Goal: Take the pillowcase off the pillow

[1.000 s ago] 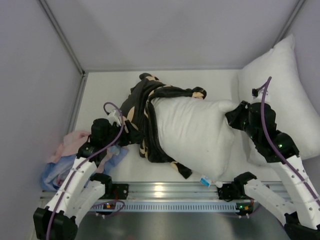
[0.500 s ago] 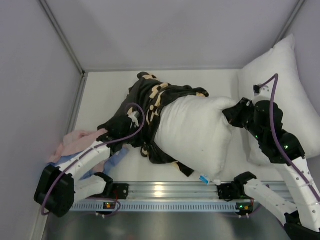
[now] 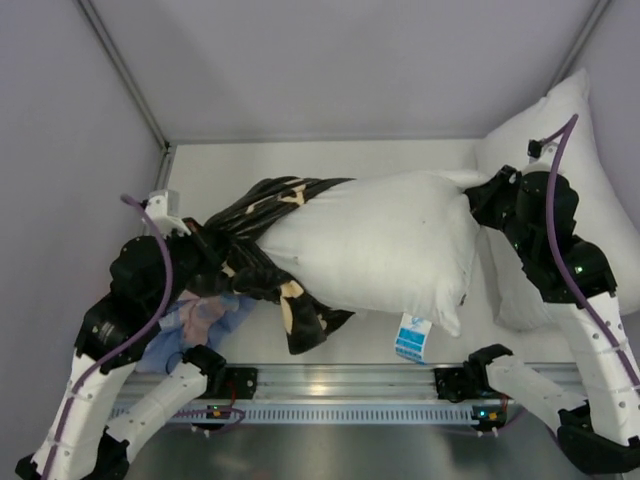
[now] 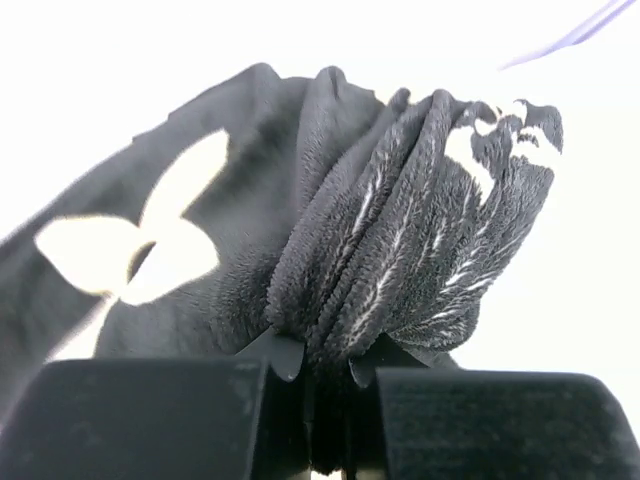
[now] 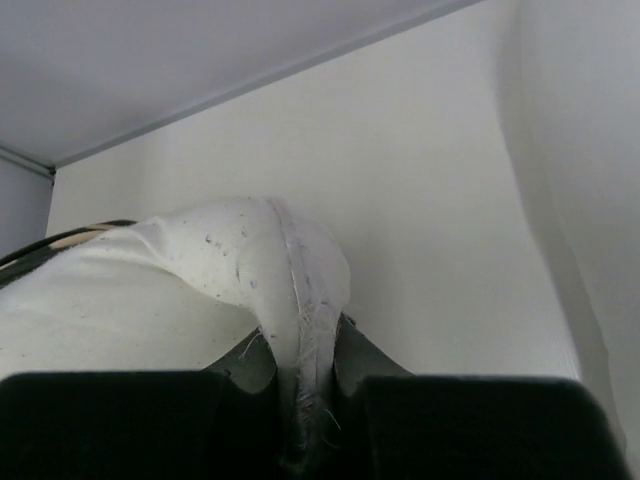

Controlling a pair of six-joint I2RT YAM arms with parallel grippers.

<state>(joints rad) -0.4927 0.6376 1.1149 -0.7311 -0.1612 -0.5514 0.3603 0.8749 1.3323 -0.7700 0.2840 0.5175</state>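
Pillow (image 3: 370, 250) stretches across the middle of the top view, white and mostly bare. Its right end is pinched by the right tool (image 5: 300, 370), which in its wrist view is clamped tight on a corner seam of the white fabric. The pillowcase (image 3: 250, 235), black plush with tan flowers, covers only the pillow's left end and hangs in bunched folds toward the centre-left and lower centre of the frame. The left tool (image 4: 320, 365) is closed on a thick gather of that black fabric, the folds squeezed in its grip. A blue-and-white label tag (image 3: 411, 335) shows just below the pillow's lower edge. A second white pillow (image 3: 590, 150) leans at the right edge of the frame. Pink and light-blue cloths (image 3: 200, 320) lie on the table (image 3: 330, 160) at lower left, just below the pillowcase.
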